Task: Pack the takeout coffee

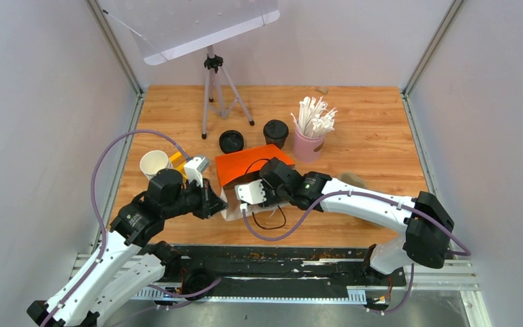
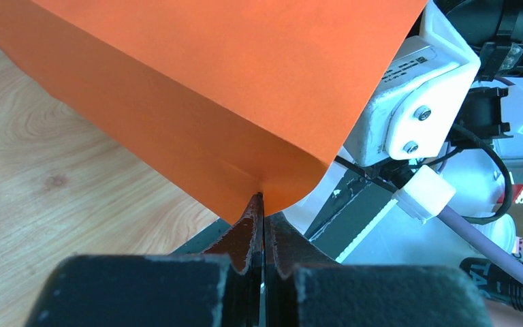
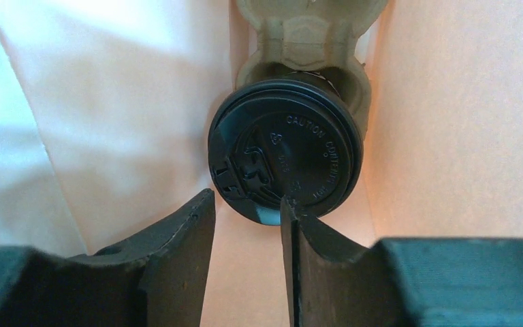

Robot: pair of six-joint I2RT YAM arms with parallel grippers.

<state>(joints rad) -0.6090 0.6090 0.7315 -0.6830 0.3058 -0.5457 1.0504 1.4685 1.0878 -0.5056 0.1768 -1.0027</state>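
On the wooden worktop the top view counts one orange paper bag at centre, two black-lidded cups behind it, a far lidded cup and a near lidded cup that shows little but its lid, one lidless white cup at the left, and one pink cup holding a bundle of white straws, too many to count. A fourth takeout cup, the bagged cup, appears only in the right wrist view: it is seated in a well of one brown pulp tray inside the bag, with the bag's pale inner walls on either side. Its black lid carries raised lettering, of which "CAUTION" reads clearly; the words that follow curve away and are only partly legible. The right gripper is inside the bag with its fingers partly apart, straddling the near rim of that lid; a gap shows on one side, so it is not clamped. The left gripper is closed, pinching the bag at its upper rim. A printed label on the right arm's white camera housing is too small to read.
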